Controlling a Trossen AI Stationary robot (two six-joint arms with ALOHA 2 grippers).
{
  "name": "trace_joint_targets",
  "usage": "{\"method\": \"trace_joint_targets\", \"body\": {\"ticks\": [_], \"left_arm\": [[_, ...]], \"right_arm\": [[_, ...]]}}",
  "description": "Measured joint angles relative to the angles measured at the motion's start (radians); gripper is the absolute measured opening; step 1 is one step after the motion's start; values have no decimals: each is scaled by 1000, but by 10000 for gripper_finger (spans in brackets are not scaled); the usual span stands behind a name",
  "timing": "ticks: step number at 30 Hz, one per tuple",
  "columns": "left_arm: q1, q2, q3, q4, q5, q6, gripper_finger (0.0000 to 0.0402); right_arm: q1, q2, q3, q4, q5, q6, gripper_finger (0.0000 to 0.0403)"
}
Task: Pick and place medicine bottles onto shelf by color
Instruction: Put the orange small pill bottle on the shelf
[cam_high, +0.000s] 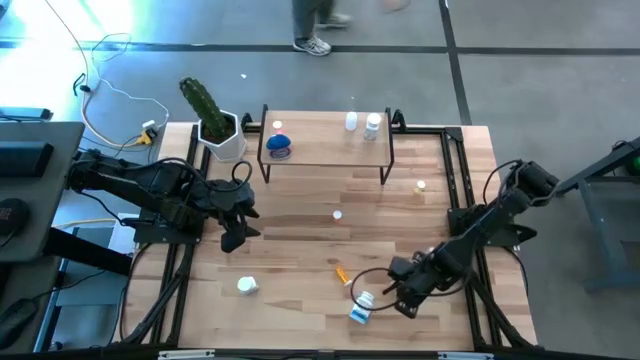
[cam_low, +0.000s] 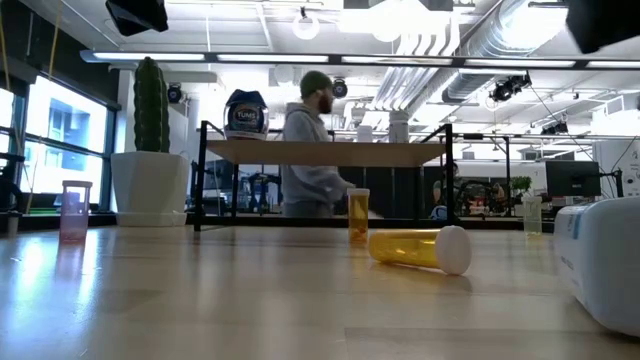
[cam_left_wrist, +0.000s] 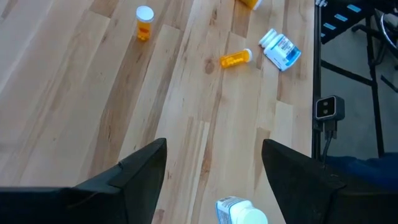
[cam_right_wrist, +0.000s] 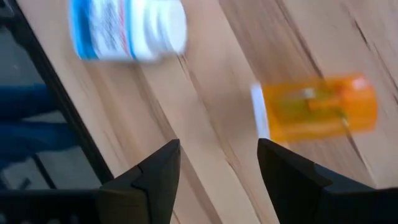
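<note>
The shelf (cam_high: 325, 150) stands at the table's far side with a blue bottle (cam_high: 280, 143) and two white bottles (cam_high: 373, 125) on its top. A white bottle with a blue label (cam_high: 362, 308) and an orange bottle (cam_high: 343, 273) lie on their sides near the front edge. My right gripper (cam_high: 392, 288) hangs open just right of them; in its wrist view (cam_right_wrist: 217, 162) both bottles (cam_right_wrist: 127, 28) (cam_right_wrist: 317, 109) lie ahead of the fingers. My left gripper (cam_high: 235, 235) waits open above the table's left part (cam_left_wrist: 214, 162), over a white bottle (cam_left_wrist: 241, 211).
A cactus in a white pot (cam_high: 222, 135) stands left of the shelf. Small white-capped orange vials stand mid-table (cam_high: 338, 214) and at the right (cam_high: 421, 185). A pinkish vial (cam_low: 75, 210) stands at the left in the low view. A person (cam_low: 310, 150) is behind the table.
</note>
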Motion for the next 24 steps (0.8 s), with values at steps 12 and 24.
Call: {"method": "trace_joint_targets", "body": {"ticks": [12,24], "left_arm": [[0,0,0,0,-7,0,255],[0,0,0,1,-41,112,255]], "right_arm": [[-123,0,0,314,103,-110,205],[-310,0,0,571,207,-288,205]]}}
